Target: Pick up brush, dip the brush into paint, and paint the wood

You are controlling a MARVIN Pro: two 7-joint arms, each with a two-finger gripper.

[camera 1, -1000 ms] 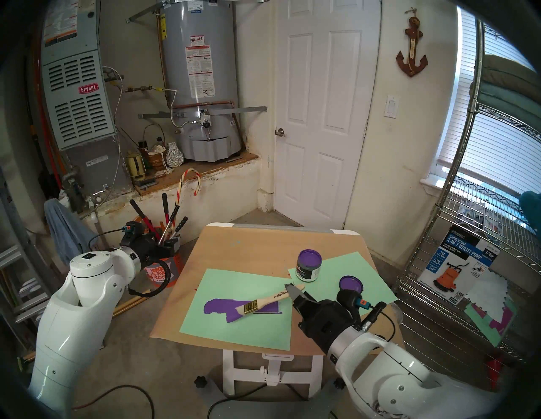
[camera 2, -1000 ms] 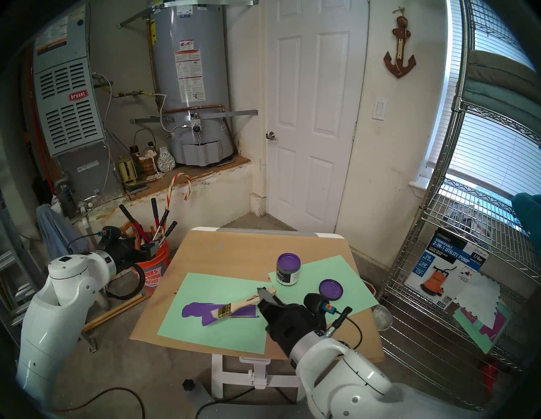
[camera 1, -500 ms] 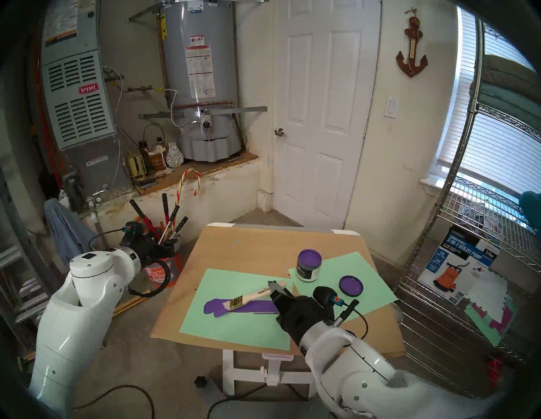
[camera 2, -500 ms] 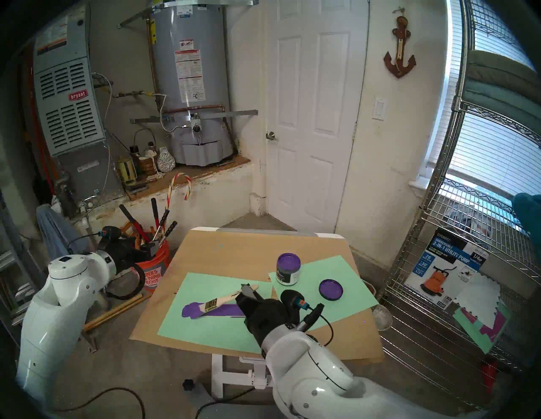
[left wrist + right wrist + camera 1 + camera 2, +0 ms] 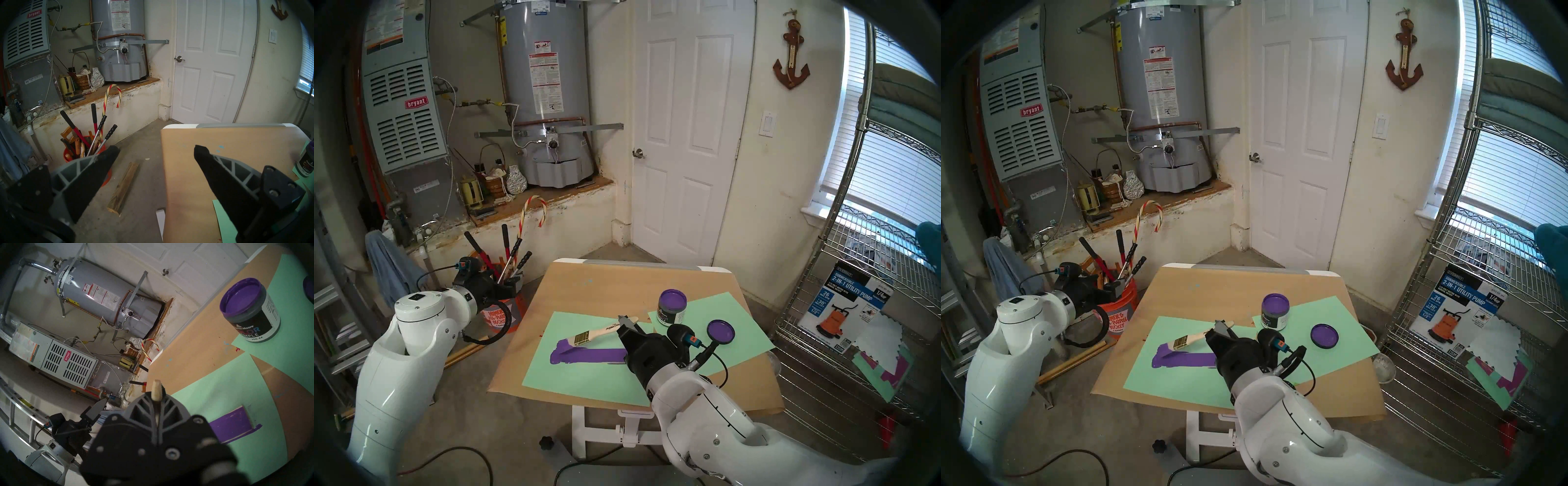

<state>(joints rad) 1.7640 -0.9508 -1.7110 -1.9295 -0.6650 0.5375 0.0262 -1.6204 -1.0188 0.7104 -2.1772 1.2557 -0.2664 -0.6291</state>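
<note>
From the head views, the right gripper is clamped on the handle end of the brush, whose purple bristles touch the left end of the purple-coated wood lying on a mint-green sheet; the open paint jar stands just beyond. The left wrist view shows the left gripper spread wide, holding nothing, beside the table. In the right wrist view the fingers pinch the handle tip, the wood below and the paint well apart

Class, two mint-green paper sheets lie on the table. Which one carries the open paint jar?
The far right-hand sheet: the open jar of purple paint stands on its left corner, beside the lid. The nearer sheet carries the purple-coated wood strip instead.
</note>
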